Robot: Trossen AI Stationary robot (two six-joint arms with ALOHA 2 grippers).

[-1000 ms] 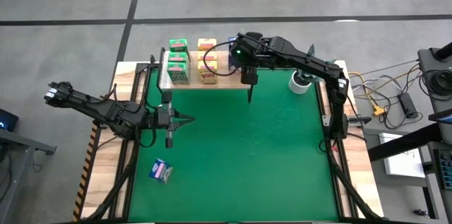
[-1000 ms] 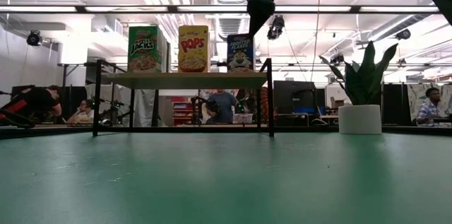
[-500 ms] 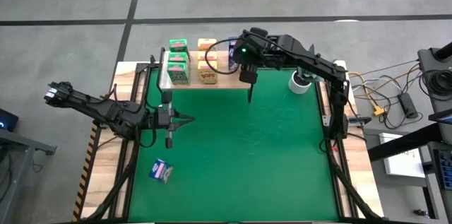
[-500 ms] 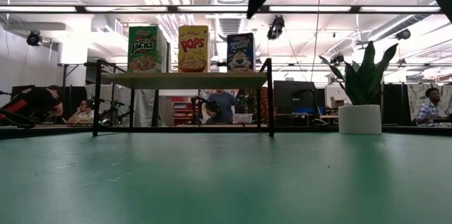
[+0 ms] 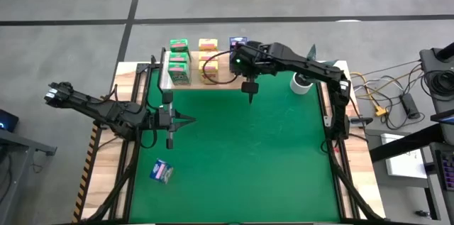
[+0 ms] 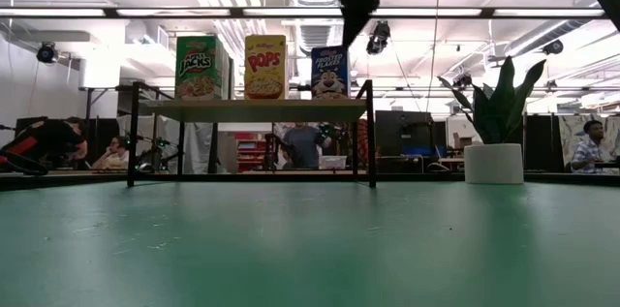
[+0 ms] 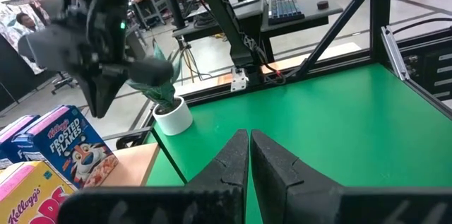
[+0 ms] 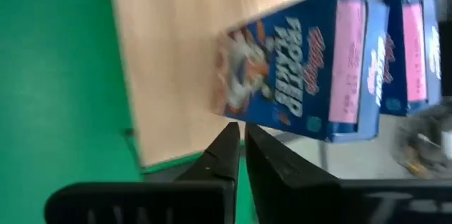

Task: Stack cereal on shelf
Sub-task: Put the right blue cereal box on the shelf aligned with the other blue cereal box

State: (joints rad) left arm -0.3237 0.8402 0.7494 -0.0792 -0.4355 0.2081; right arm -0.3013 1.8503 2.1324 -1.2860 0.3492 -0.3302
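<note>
The shelf (image 5: pixel 227 79) stands at the table's far edge. On its plank stand green cereal boxes (image 5: pixel 178 62), yellow ones (image 5: pixel 207 62) and blue ones (image 5: pixel 237 42). Another blue box (image 5: pixel 162 173) lies on the green mat near the front left. My right gripper (image 5: pixel 250 94) hangs shut and empty above the mat, just in front of the shelf's right end. It points down past the blue boxes (image 8: pixel 296 75). My left gripper (image 5: pixel 190 119) waits shut and level over the mat's left side, holding nothing.
A white pot with a plant (image 5: pixel 301 83) stands on the mat to the right of the shelf. Black frame rails (image 5: pixel 135 147) run along both sides of the table. Open green mat (image 5: pixel 269 161) spreads across the middle and near right.
In the low view my right gripper rose almost out of the picture, then came back down above the shelf's right end. In the high view its wrist has drifted a little toward the table's near edge. The boxes have stayed put.
</note>
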